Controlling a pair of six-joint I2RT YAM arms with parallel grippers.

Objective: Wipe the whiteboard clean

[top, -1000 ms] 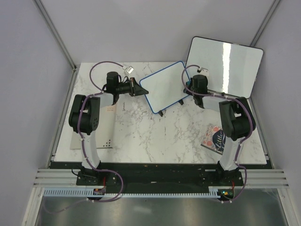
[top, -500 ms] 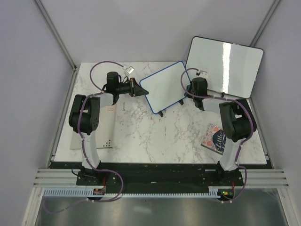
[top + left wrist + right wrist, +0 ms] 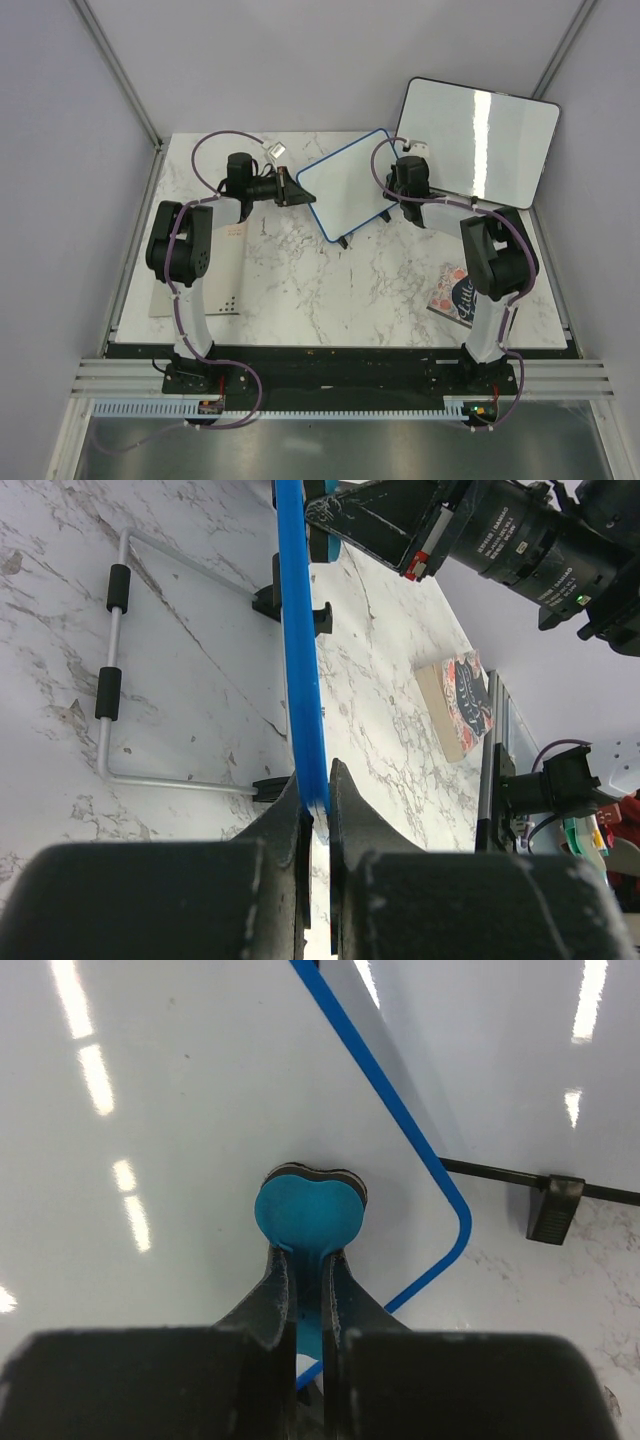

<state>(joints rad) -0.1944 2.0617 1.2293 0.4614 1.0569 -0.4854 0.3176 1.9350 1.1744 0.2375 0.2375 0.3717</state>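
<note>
I see the whiteboard point(image 3: 348, 185) propped tilted, its long axis running left to far-right. The left gripper point(image 3: 315, 800) is clamped on its blue frame, and the right gripper point(image 3: 305, 1270) pinches a teal eraser point(image 3: 308, 1210) — a booklet point(image 3: 462, 297) reads "Little".

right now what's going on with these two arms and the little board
The left gripper is clamped on the blue edge of the small whiteboard, holding it steady where it stands tilted on the table. The right gripper pinches a blue-green eraser and has its pad against the board's face near a corner. The white surface in view looks free of writing.
</note>
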